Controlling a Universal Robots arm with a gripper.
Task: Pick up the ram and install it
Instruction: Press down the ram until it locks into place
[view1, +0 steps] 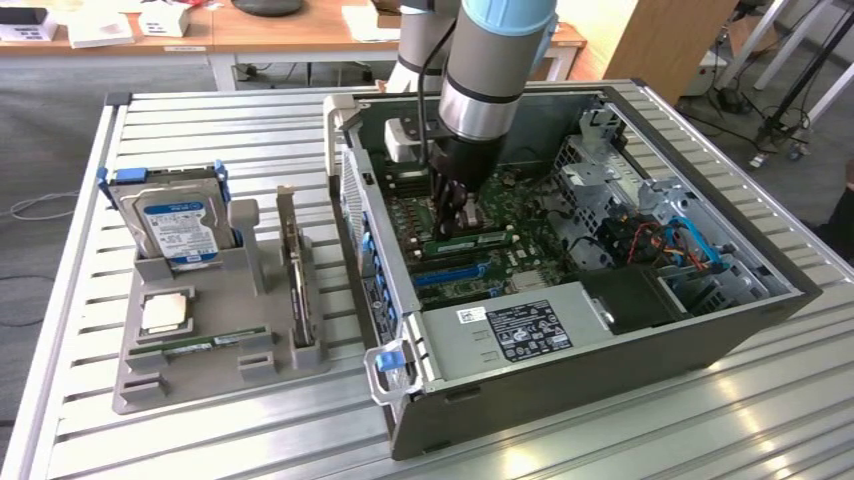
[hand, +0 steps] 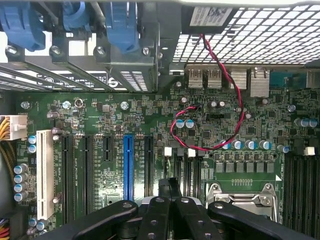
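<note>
Green ram (view1: 470, 241) is seen at frame centre, apparently seated on the motherboard (hand: 150, 125), just below the clenched end effector (view1: 461, 212).

The arm (view1: 487, 70) comes straight down from above, wrist vertical, its grey and blue segments stacked upright. At its lower end the black gripper (view1: 458, 212) points downward, fingers (hand: 161, 215) drawn together with their tips meeting.
</note>
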